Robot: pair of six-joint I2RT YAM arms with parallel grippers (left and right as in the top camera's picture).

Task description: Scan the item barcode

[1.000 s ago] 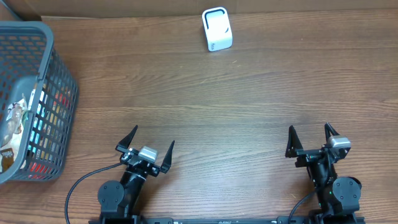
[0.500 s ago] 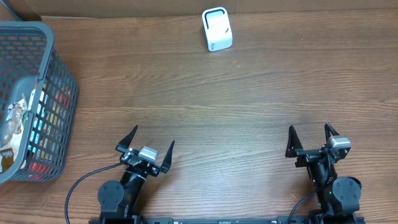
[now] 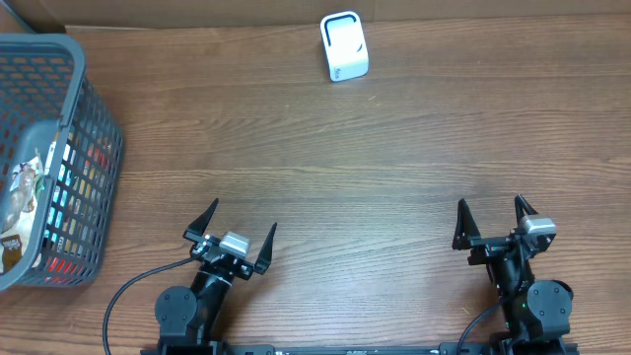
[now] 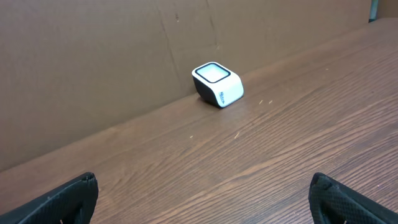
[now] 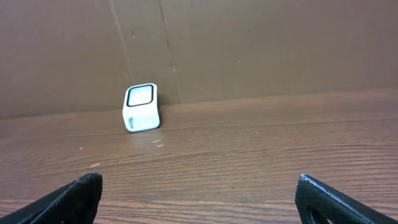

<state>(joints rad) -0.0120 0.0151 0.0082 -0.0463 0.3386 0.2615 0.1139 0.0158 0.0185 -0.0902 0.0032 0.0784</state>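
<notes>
A small white barcode scanner (image 3: 344,46) with a dark-rimmed window stands at the far middle of the wooden table, also seen in the left wrist view (image 4: 217,84) and the right wrist view (image 5: 142,107). Packaged items (image 3: 25,212) lie inside a grey basket (image 3: 94,128) at the left edge. My left gripper (image 3: 237,229) rests open near the front edge, left of centre, with nothing between its fingers. At the front right, my right gripper (image 3: 491,217) is open and empty too. Both point toward the far side.
A brown cardboard wall (image 5: 249,43) runs along the back of the table behind the scanner. Bare wood lies between the grippers and the scanner.
</notes>
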